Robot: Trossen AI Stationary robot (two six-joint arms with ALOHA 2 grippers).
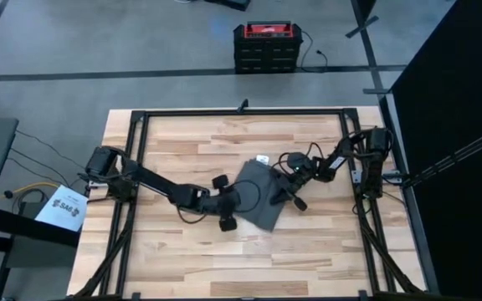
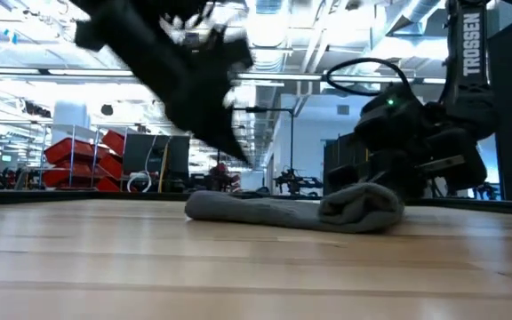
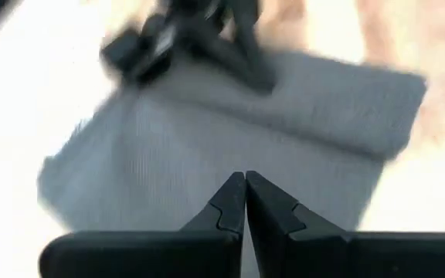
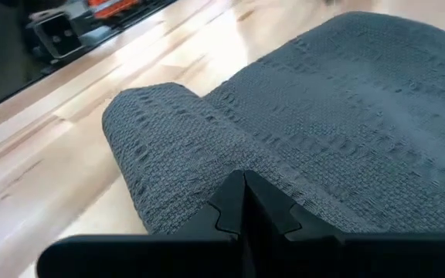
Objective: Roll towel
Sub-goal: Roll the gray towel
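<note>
Fingertips of right gripper (image 4: 244,202) pressed together, nothing between, resting at rolled edge of towel (image 4: 300,131). Left gripper (image 3: 246,202) also closed and empty, above flat part of towel; far scene blurred in left wrist view. White tag (image 1: 262,158) tiny, unreadable. "TROSSEN" lettering (image 2: 472,43) readable on arm. Dark grey woven cloth, partly rolled from right side, lies mid-table (image 1: 182,251).

Closed left tool (image 3: 245,202) over towel (image 3: 207,147)
</note>
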